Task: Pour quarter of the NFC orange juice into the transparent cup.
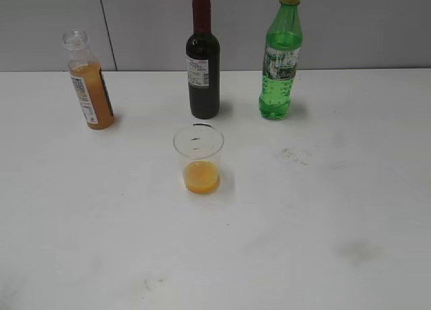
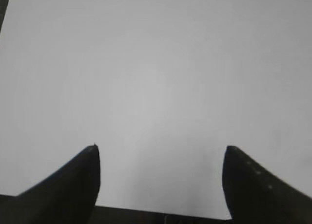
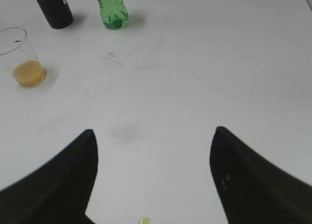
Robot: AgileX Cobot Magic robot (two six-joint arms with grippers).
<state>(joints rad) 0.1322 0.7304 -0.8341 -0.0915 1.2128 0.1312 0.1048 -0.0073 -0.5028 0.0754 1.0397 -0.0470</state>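
Observation:
The NFC orange juice bottle stands uncapped at the back left of the white table, holding orange liquid below its shoulder. The transparent cup stands in the middle of the table with orange juice in its bottom; it also shows in the right wrist view at the upper left. Neither gripper shows in the exterior view. My left gripper is open and empty over bare table. My right gripper is open and empty above the table, well right of and nearer than the cup.
A dark wine bottle with a red cap stands behind the cup. A green soda bottle with a yellow cap stands at the back right. A small yellowish drop lies on the table between my right fingers. Faint smudges mark the table.

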